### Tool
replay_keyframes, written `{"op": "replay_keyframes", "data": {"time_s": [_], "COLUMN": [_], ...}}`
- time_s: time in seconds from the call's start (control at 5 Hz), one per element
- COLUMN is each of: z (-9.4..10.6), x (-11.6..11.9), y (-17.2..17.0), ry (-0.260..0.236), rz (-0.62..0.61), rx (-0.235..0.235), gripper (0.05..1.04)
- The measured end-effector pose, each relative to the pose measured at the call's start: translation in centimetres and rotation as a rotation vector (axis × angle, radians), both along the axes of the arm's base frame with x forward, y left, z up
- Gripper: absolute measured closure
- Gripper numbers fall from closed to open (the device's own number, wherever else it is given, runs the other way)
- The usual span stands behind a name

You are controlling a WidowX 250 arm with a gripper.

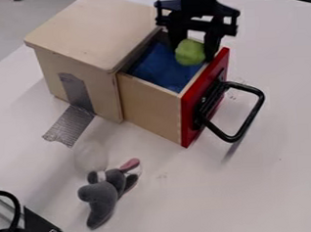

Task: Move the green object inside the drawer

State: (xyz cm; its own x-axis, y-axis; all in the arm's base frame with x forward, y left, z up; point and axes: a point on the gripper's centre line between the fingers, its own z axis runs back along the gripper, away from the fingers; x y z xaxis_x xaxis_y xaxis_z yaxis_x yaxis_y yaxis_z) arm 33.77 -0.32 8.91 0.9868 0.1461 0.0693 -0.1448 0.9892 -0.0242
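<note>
Green object: bright light-green, rounded lumpy piece (190, 52), held in the black two-finger gripper (195, 51). Sits at 2 o'clock of the drawer opening, over the blue interior; can't tell if it touches bottom.

Drawer: pale wooden box with red front panel and black loop handle (151, 104). Open, pulled out toward 4 o'clock, upright. Blue material inside. Handle on the red face, sticking out toward 3–4 o'clock.

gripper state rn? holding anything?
Gripper: closed on the green object, one finger on each side of it, at the open drawer.
</note>
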Motion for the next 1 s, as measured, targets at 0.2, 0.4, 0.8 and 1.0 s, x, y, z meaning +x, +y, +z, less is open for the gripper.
{"op": "replay_keyframes", "data": {"time_s": [0.2,0.4,0.8,1.0], "z": [0.0,-0.1,0.0,2.3], "x": [-1.0,-1.5,-1.6,-1.2], "y": [0.6,0.5,0.2,0.1], "ry": [0.009,0.012,0.028,-0.018], "rz": [0.019,0.024,0.005,-0.005], "rx": [0.009,0.001,-0.005,0.003], "gripper": [0.469,0.396,0.087,0.087]}}
